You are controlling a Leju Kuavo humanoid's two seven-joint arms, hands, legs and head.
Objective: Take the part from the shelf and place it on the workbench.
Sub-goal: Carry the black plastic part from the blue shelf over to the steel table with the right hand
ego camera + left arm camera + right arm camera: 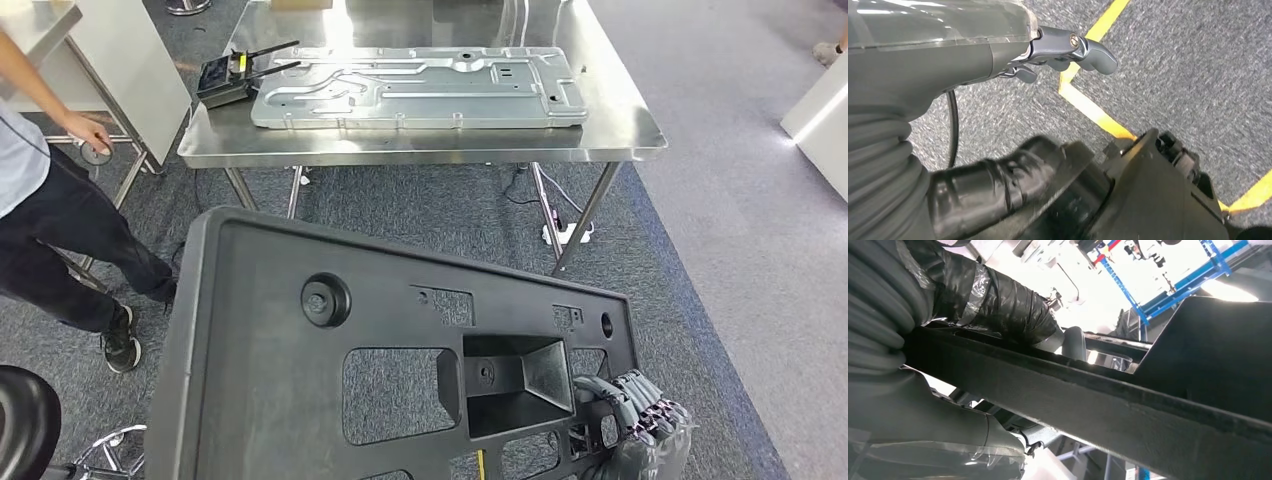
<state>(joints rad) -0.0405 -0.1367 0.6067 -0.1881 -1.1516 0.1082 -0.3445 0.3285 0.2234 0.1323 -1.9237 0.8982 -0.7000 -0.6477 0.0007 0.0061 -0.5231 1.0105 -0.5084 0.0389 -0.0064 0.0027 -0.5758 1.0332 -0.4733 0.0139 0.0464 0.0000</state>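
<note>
- One large black plastic part [400,350] is carried low in front of the robot, well short of the steel worktop [620,130].
- The right hand [640,425] grips the part's near right edge, fingers [612,393] curled over the rim.
- The left hand [1068,47] hangs over carpet, its fingers apart and holding nothing.
- The step looks like transport; next comes closing on the worktop and setting the part down clear of the metal panel [420,85] and the black controller [225,80] there.
- A person [40,200] stands at the left.

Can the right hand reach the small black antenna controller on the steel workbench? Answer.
Probably not: right hand grips the large black plastic panel; the small black controller lies beyond open carpet.
</note>
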